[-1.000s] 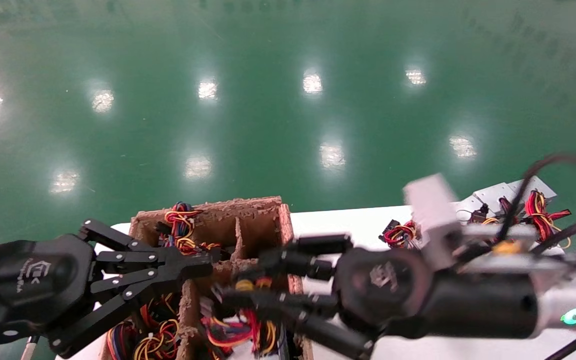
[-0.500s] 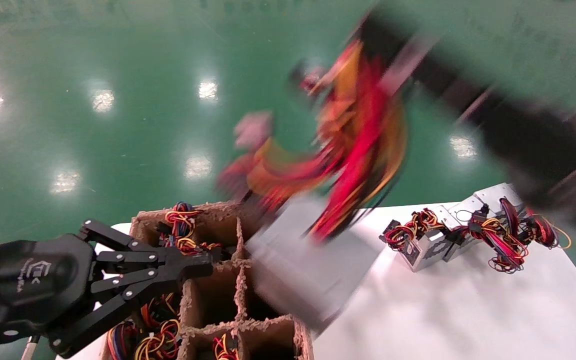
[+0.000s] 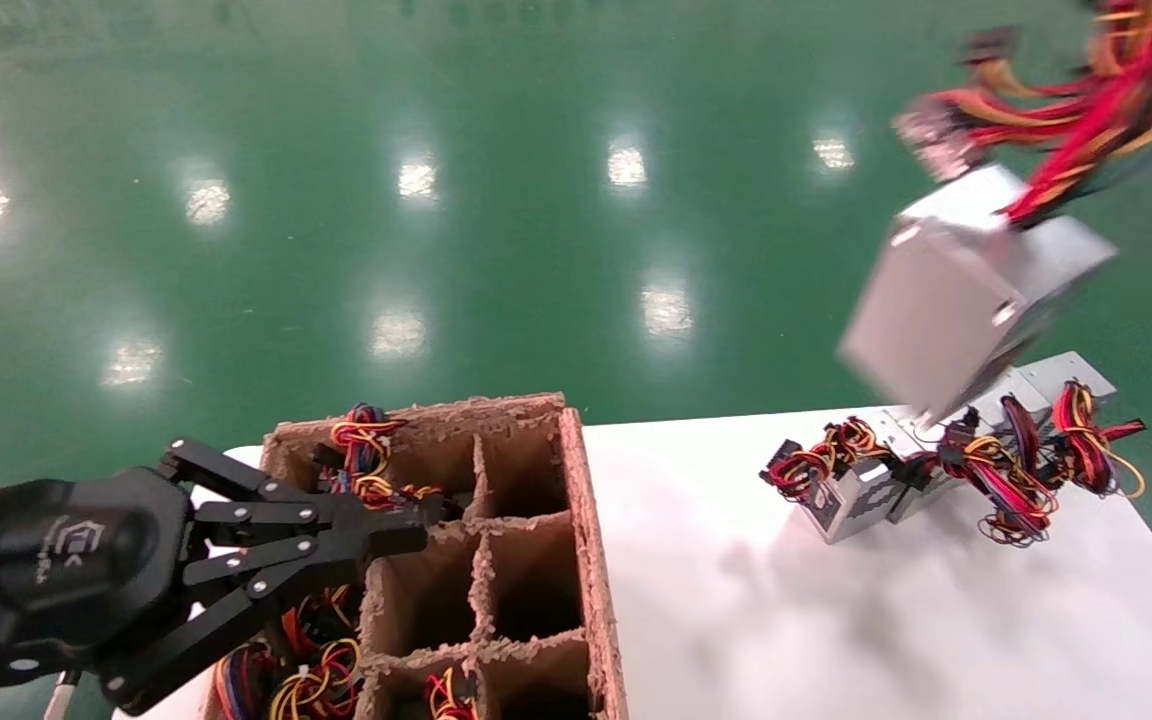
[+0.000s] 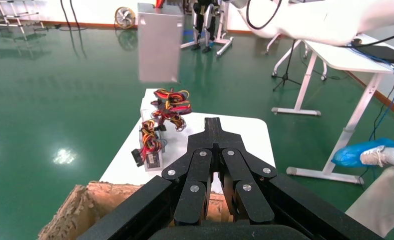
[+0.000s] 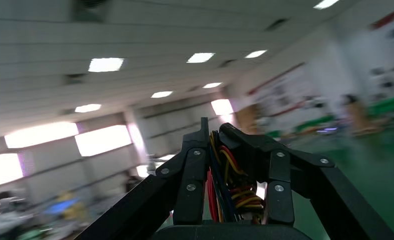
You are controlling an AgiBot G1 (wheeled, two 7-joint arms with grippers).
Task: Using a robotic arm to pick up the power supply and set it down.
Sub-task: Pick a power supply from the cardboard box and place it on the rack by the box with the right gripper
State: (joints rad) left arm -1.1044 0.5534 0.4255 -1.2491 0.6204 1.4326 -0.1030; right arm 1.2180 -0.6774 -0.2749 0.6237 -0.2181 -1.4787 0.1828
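The power supply (image 3: 956, 290), a silver-grey metal box, hangs tilted in the air above the right end of the white table (image 3: 836, 640). Its red-yellow-black wire bundle (image 3: 1086, 90) runs up out of the head view's top right corner. The right wrist view shows my right gripper (image 5: 212, 132) shut on those wires (image 5: 224, 175); the arm itself is outside the head view. The left wrist view shows the same box (image 4: 160, 42) hanging high over the table. My left gripper (image 3: 424, 516) is shut and empty, level over the cardboard box's left side.
The brown cardboard divider box (image 3: 576, 500) stands at the table's left end, with wire bundles in several cells. Several more power supplies (image 3: 856, 490) (image 3: 1026, 400) with tangled wires lie at the table's far right. Green floor lies beyond the table.
The right gripper has left the divider box and swung up and to the right, carrying the power supply by its wires. The left arm has not moved.
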